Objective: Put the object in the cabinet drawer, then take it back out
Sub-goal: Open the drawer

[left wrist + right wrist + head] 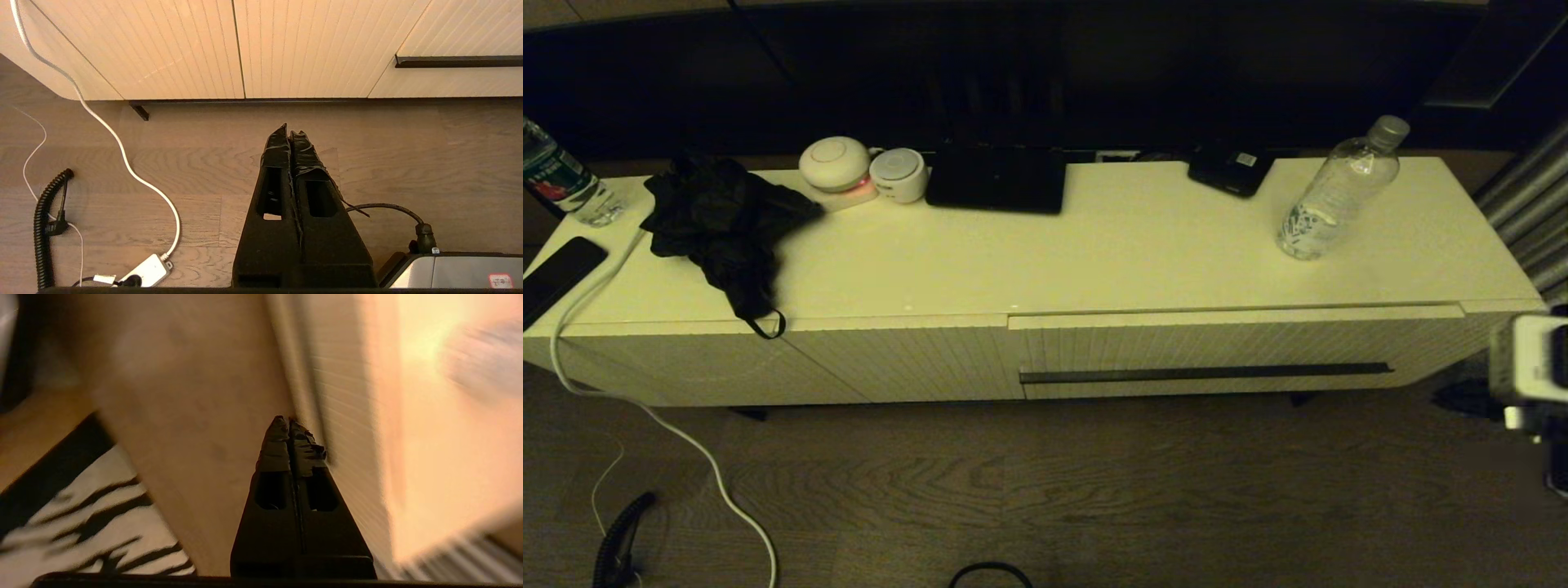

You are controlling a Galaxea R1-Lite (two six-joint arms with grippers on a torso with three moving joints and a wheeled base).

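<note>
Both grippers' jaws pressed together, empty; right gripper (289, 421) seemingly beside the cabinet (347, 465).

The cabinet drawer (1241, 351) had a white, vertically ribbed front crossed by a long dark handle strip (1205, 373), and the cabinet top (1094, 253) was plain white. The water bottle (1335, 192) was clear, with a pale grey cap and a blue-and-white patterned band near its base. A second bottle (560, 180) carried a green-and-red label. The crumpled cloth (727, 220) was black, as were the phone (556, 278) and the flat device (996, 180) (all three unpatterned). Two round gadgets (862, 170) were white, one ringed in red. The floor (1094, 490) showed brown wood grain; the cable (686, 441) across it was white. Both the left gripper (289, 130) and the right gripper (286, 421) were black.
</note>
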